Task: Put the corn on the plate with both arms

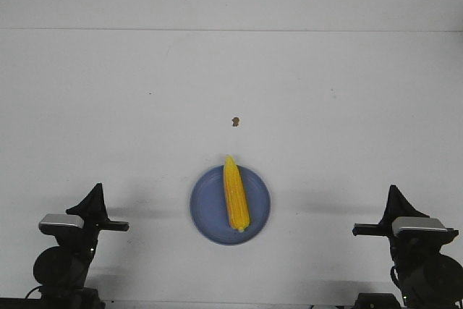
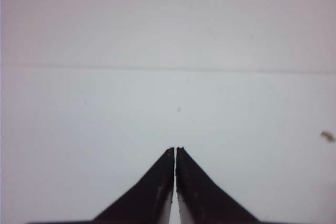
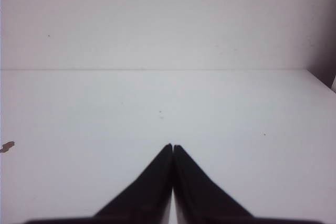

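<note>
In the front view, the corn (image 1: 236, 195) lies along the middle of the plate (image 1: 206, 211), its pointed tip just over the far rim and its blunt end inside the near rim. The plate sits on the white counter (image 1: 347, 106) between the two arms, well apart from each. The left gripper (image 1: 95, 195) and right gripper (image 1: 395, 197) both point up and away at the near corners, and neither touches anything. A small brown speck (image 1: 234, 121) lies on the counter beyond the plate, farther out than either gripper.

In the left wrist view, the left gripper (image 2: 175, 149) has its fingers pressed together with only a hairline gap, holding nothing. Bare counter stretches ahead of it, and the speck (image 2: 327, 136) shows off to one side.

In the right wrist view, the right gripper (image 3: 172, 146) is likewise drawn together and empty, with the speck (image 3: 7, 146) at the picture's edge.

Judging from this, the placing looks done and the arms are parked. The sound course is to leave the corn alone: keep both grippers low at the sides, away from the plate rim, since the cob is round and a nudge to the plate could roll it off.
</note>
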Controlling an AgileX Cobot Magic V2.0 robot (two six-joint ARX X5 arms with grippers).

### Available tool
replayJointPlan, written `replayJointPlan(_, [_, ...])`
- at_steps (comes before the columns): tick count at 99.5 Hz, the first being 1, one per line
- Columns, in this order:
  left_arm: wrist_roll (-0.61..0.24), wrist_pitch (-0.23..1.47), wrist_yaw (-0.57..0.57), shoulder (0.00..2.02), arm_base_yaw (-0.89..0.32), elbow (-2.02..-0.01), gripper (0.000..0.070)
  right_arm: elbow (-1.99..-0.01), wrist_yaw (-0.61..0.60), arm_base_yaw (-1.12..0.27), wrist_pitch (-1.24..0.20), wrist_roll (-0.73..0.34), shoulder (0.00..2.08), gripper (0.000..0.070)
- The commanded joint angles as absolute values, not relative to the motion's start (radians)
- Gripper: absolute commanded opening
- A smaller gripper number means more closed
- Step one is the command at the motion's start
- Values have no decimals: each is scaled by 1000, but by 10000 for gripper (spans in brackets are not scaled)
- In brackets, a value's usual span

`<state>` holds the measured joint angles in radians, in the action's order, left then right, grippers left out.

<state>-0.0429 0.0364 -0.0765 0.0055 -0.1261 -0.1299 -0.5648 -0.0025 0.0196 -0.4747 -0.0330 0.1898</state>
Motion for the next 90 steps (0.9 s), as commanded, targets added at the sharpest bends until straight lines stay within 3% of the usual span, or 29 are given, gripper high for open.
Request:
replayJointPlan(1, [-44,-15,-79,3,-125,-110,12,-569,0,19,-465,-30,191,0])
replayJointPlan(29, [-43,-141,-79,3,-118,-15,12,-568,0,19,-465,-30,191,0])
replayJointPlan(90, [-69,-133,-79,3,-89,-14,12,-568,0,19,-465,-30,191,0])
